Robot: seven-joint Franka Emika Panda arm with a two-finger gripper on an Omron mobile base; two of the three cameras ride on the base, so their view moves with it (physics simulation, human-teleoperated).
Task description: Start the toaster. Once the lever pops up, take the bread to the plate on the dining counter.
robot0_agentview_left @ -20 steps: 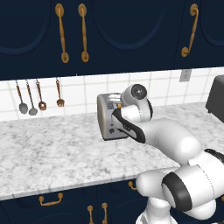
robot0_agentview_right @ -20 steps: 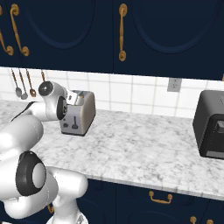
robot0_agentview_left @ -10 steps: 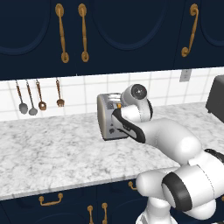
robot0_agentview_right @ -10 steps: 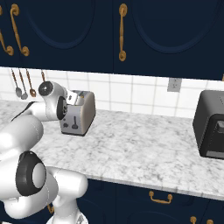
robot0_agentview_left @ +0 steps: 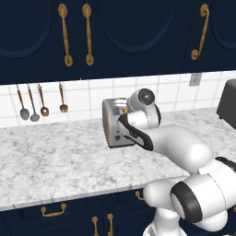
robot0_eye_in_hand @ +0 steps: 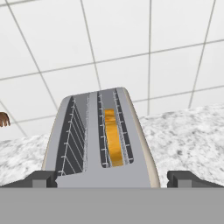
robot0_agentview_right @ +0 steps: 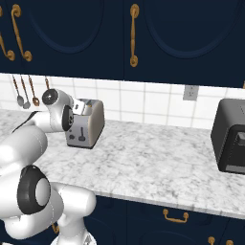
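Observation:
The grey-silver toaster (robot0_agentview_left: 111,125) (robot0_agentview_right: 94,122) stands on the marbled counter by the tiled wall. From above, the toaster (robot0_eye_in_hand: 140,148) shows two slots. The golden bread (robot0_eye_in_hand: 113,139) sits down in the right-hand slot; the left slot holds nothing. My gripper (robot0_eye_in_hand: 111,179) (robot0_agentview_right: 78,107) hovers open over the toaster's near end, one dark fingertip (robot0_eye_in_hand: 42,178) off each side, touching nothing. In the left base view my hand covers the toaster's right part. The plate and the dining counter are out of view.
A black appliance (robot0_agentview_right: 232,136) (robot0_agentview_left: 227,99) stands far right on the same counter (robot0_agentview_left: 55,161). Spoons and a fork (robot0_agentview_left: 41,102) (robot0_agentview_right: 25,94) hang on the wall to the left. Navy cabinets with gold handles (robot0_agentview_left: 64,32) hang overhead.

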